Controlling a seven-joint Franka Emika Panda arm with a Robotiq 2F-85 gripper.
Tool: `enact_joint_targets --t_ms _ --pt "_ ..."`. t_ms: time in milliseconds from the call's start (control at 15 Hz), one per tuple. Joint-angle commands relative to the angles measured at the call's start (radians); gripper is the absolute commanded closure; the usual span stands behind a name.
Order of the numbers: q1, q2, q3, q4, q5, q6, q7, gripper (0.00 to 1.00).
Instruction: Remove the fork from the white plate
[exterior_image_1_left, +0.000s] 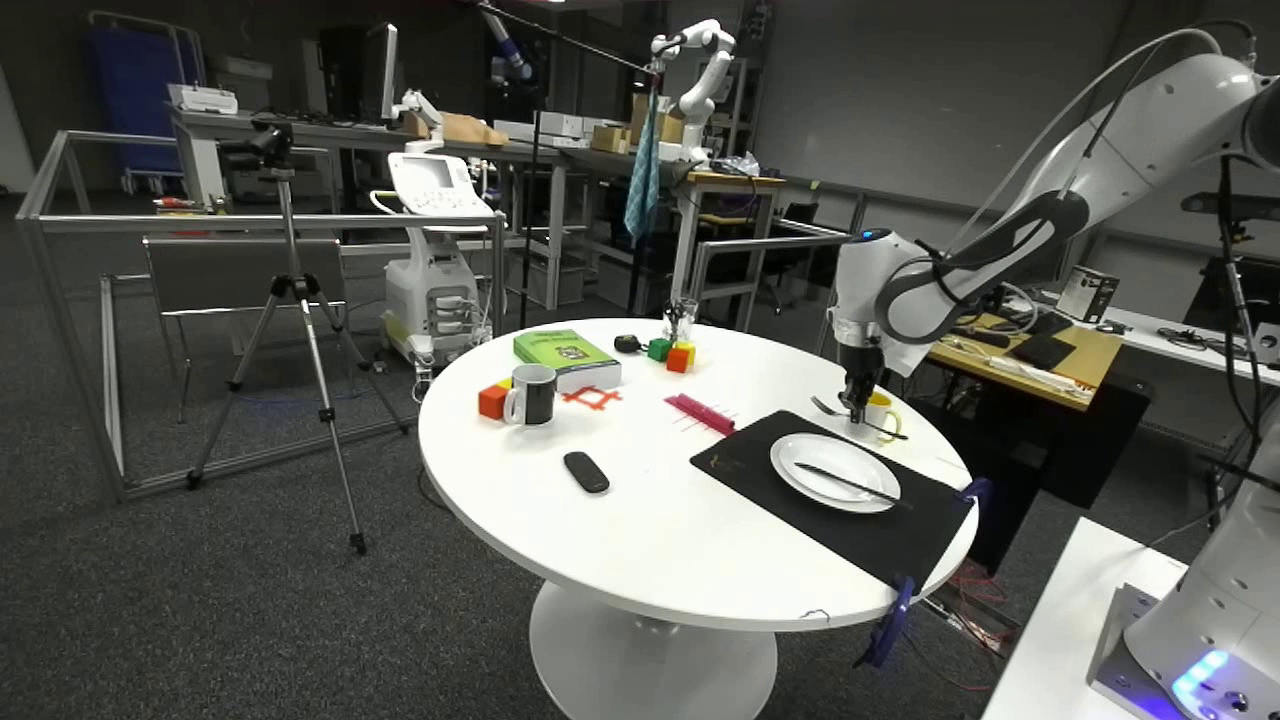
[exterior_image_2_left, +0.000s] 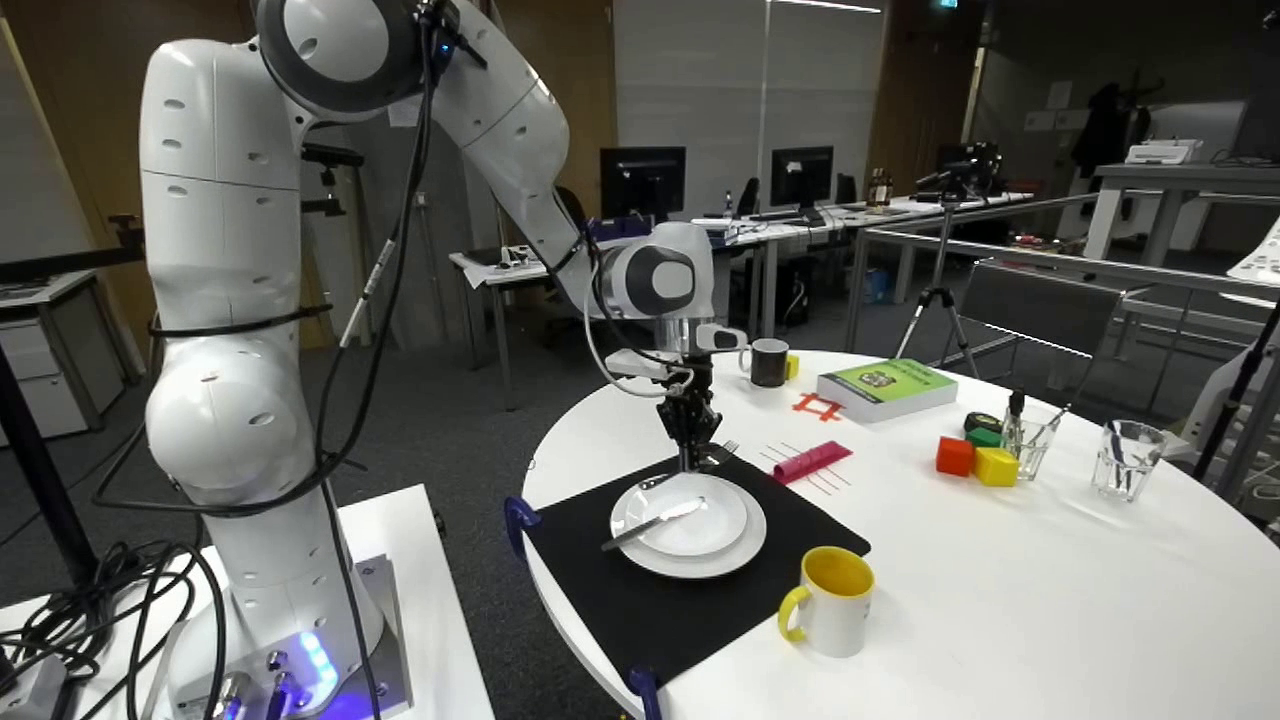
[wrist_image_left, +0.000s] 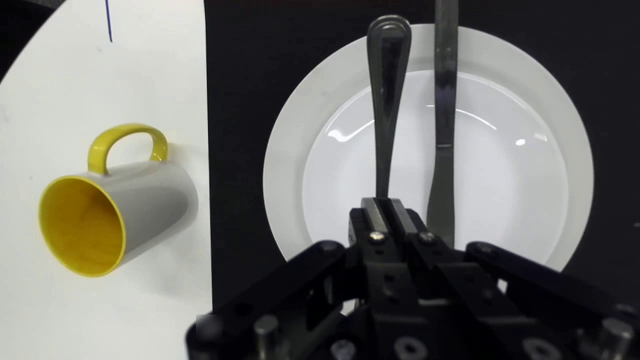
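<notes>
The silver fork (wrist_image_left: 388, 90) is pinched by my gripper (wrist_image_left: 382, 200). Its handle points up the wrist view, and its tines are hidden there by the jaws. In both exterior views the fork (exterior_image_1_left: 884, 432) (exterior_image_2_left: 718, 455) lies level across the fingertips (exterior_image_1_left: 857, 418) (exterior_image_2_left: 688, 465), tines and handle sticking out either side. It appears raised off the white plate (wrist_image_left: 300, 125), which lies below it in the wrist view. The plate (exterior_image_1_left: 788, 452) (exterior_image_2_left: 690, 572) sits on a black mat (exterior_image_1_left: 735, 460) (exterior_image_2_left: 620, 610). A knife (wrist_image_left: 445, 100) lies across the plate.
A white mug with yellow inside (wrist_image_left: 150, 210) stands beside the mat; it also shows in an exterior view (exterior_image_2_left: 838, 620). Blue clamps (exterior_image_1_left: 975, 490) (exterior_image_1_left: 892, 618) hold the mat at the table edge. A pink roll (exterior_image_1_left: 702, 412), a green book (exterior_image_1_left: 568, 355) and a black oblong object (exterior_image_1_left: 586, 472) lie farther off.
</notes>
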Motion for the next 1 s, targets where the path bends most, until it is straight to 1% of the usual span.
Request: enact_joint_targets --t_ms 0,267,533,667,933 --pt "0.008 -0.109 0.041 -0.012 0.047 -0.141 0.059 0.99" --pt "0.022 -0.142 0.103 0.029 0.113 -0.259 0.112 0.99" --pt "0.044 -0.128 0.155 0.079 0.163 -0.326 0.176 0.99" --pt "0.057 -0.114 0.172 0.101 0.177 -0.325 0.214 0.99" --pt "0.083 -0.091 0.195 0.130 0.161 -0.310 0.277 0.99"
